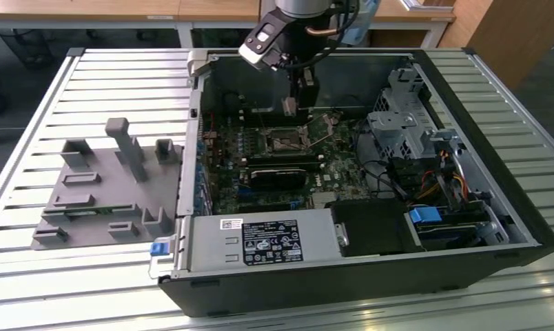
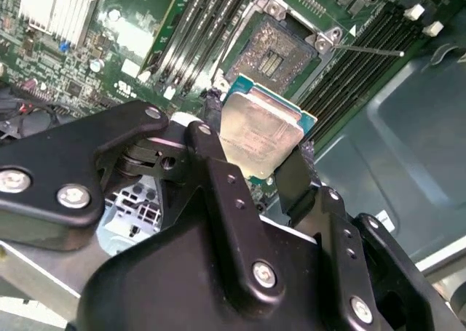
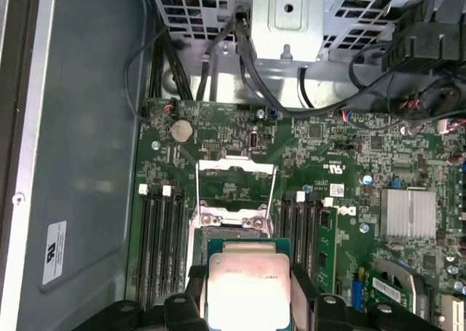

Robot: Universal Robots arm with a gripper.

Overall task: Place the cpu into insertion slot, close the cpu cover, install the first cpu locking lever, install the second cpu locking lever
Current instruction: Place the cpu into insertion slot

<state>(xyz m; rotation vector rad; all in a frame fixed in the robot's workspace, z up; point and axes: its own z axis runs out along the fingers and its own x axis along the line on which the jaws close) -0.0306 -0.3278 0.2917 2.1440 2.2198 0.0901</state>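
The cpu is a small square chip with a dull silver face, and my gripper is shut on it by two opposite edges. It hangs tilted above the motherboard, a short way off the insertion slot, whose dark centre lies bare inside a silver rim. In the first wrist view the cpu sits between the black fingers, with the cpu cover swung open beyond it. A thin locking lever sticks out beside the slot. In the exterior view my gripper hovers just behind the insertion slot.
Long black memory slots flank the socket on both sides. A finned heatsink, a drive cage with cables and a power supply crowd the open case. A grey fixture lies on the slatted table at the exterior view's left.
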